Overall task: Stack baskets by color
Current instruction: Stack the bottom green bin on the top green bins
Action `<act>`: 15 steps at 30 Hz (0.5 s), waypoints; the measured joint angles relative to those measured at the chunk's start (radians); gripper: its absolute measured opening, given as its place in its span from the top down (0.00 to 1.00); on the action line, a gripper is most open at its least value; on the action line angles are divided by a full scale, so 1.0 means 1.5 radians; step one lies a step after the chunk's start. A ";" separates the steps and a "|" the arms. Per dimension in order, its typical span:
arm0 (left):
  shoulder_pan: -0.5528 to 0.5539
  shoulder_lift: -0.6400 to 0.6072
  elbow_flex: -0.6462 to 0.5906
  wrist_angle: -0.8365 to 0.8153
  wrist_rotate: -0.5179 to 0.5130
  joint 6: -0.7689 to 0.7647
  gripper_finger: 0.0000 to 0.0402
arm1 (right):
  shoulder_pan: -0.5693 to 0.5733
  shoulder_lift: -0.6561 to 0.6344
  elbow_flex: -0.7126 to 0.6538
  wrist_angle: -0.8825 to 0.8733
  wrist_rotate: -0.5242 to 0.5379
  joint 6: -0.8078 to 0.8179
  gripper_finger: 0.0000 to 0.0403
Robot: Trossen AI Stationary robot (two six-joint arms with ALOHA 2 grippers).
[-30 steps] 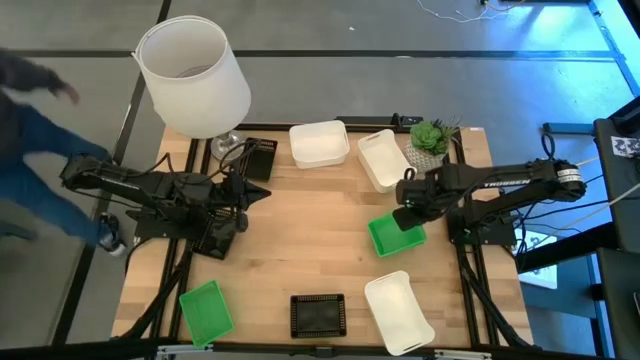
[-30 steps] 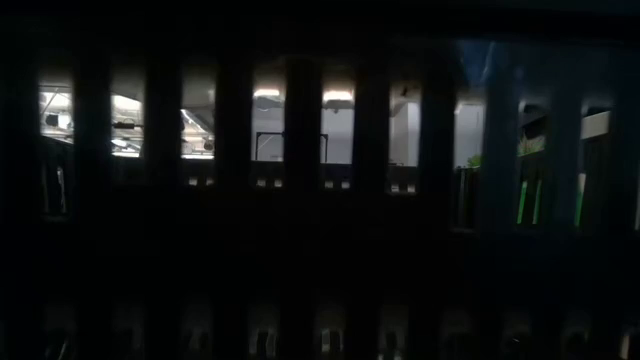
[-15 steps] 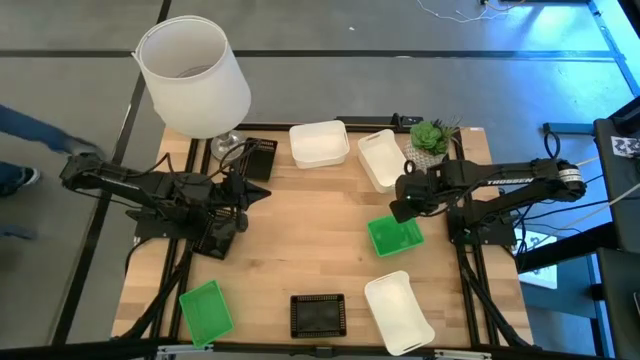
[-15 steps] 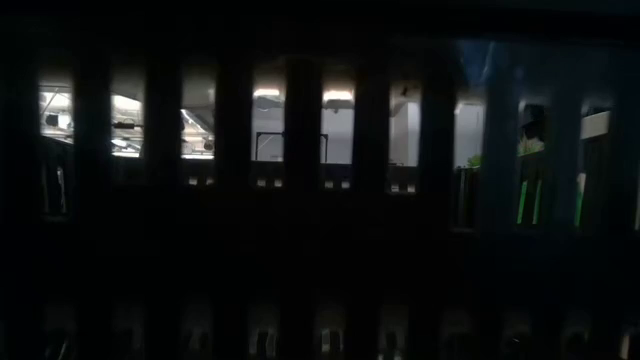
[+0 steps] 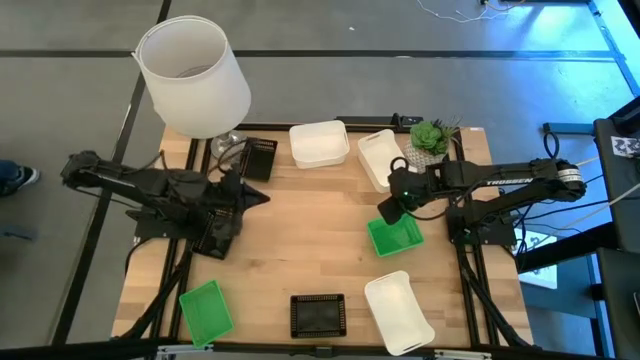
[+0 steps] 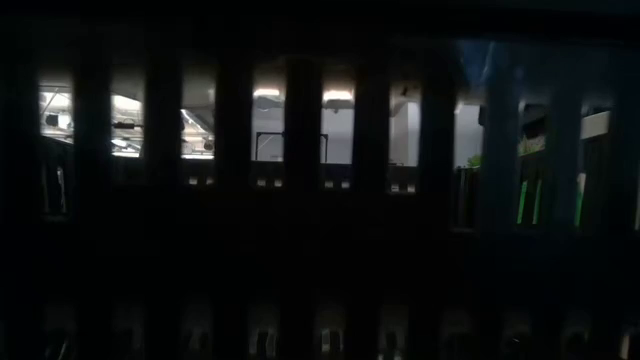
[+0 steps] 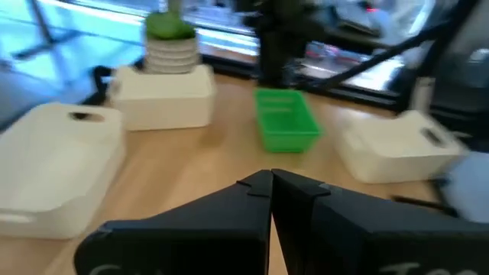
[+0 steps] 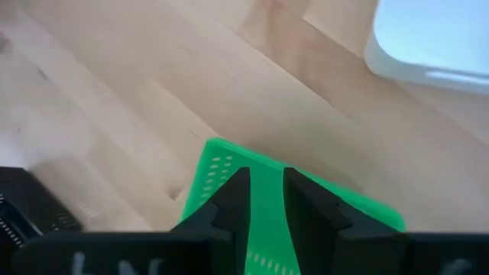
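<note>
A green basket (image 5: 400, 238) lies right of the table's middle, with my right gripper (image 5: 386, 213) part open above its far left part. A second green basket (image 5: 206, 309) and a black mesh basket (image 5: 317, 314) lie by the near edge, next to a white basket (image 5: 398, 312). Two more white baskets (image 5: 319, 143) (image 5: 381, 158) lie at the far edge. Another black basket (image 5: 258, 157) sits by the lamp foot. My left gripper (image 5: 262, 197) hovers shut and empty left of centre, pointing toward the right. My right gripper hovers above the green basket with nothing between its two fingers (image 8: 231, 200). The fingers slant down from above and from the table's right. The basket rests on the table.
A large white lampshade (image 5: 193, 75) stands over the far left corner. A small potted plant (image 5: 432, 136) stands at the far right. Bare wood (image 5: 310, 230) lies open between the two arms. A person's shoe (image 5: 15, 176) shows on the floor at the left.
My right gripper has swung toward the table's left and turned about its wrist, still part open and empty above the green basket; the basket has stayed in nearly the same place. The person on the left has walked almost out of view.
</note>
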 joint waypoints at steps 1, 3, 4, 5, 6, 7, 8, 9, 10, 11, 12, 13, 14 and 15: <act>-0.006 0.002 0.036 -0.056 0.010 -0.005 1.00 | 0.000 0.000 0.000 0.006 0.000 -0.006 0.80; -0.022 0.029 0.111 -0.180 0.015 -0.006 1.00 | 0.000 0.000 0.000 0.009 0.000 -0.017 0.80; -0.029 0.047 0.150 -0.243 0.020 -0.007 1.00 | 0.000 0.000 0.000 0.010 0.000 -0.021 0.80; -0.035 0.064 0.190 -0.310 0.029 -0.016 1.00 | 0.000 0.000 0.000 0.011 0.000 -0.022 0.80; -0.039 0.083 0.226 -0.385 0.040 -0.037 1.00 | 0.000 0.000 0.000 0.012 0.000 -0.022 0.80; -0.043 0.101 0.263 -0.452 0.055 -0.070 1.00 | 0.000 0.000 0.000 0.012 0.000 -0.022 0.80; -0.046 0.119 0.295 -0.507 0.074 -0.110 1.00 | 0.000 0.000 0.000 0.012 0.000 -0.022 0.80; -0.048 0.134 0.322 -0.561 0.098 -0.151 1.00 | 0.000 0.000 0.000 0.012 0.000 -0.022 0.80; -0.052 0.148 0.340 -0.614 0.125 -0.191 1.00 | 0.000 0.000 0.000 0.012 0.000 -0.022 0.80; -0.057 0.161 0.353 -0.659 0.154 -0.232 1.00 | 0.000 0.000 0.000 0.012 0.000 -0.022 0.80; -0.062 0.173 0.361 -0.685 0.183 -0.269 1.00 | 0.000 0.000 -0.001 0.012 0.000 -0.022 0.80; -0.066 0.180 0.366 -0.696 0.209 -0.300 1.00 | 0.000 0.000 -0.001 0.013 0.000 -0.023 0.80; -0.069 0.184 0.367 -0.704 0.228 -0.323 1.00 | 0.000 0.000 -0.001 0.015 0.000 -0.024 0.80; -0.072 0.187 0.366 -0.716 0.241 -0.341 1.00 | 0.000 0.000 -0.001 0.018 0.000 -0.024 0.80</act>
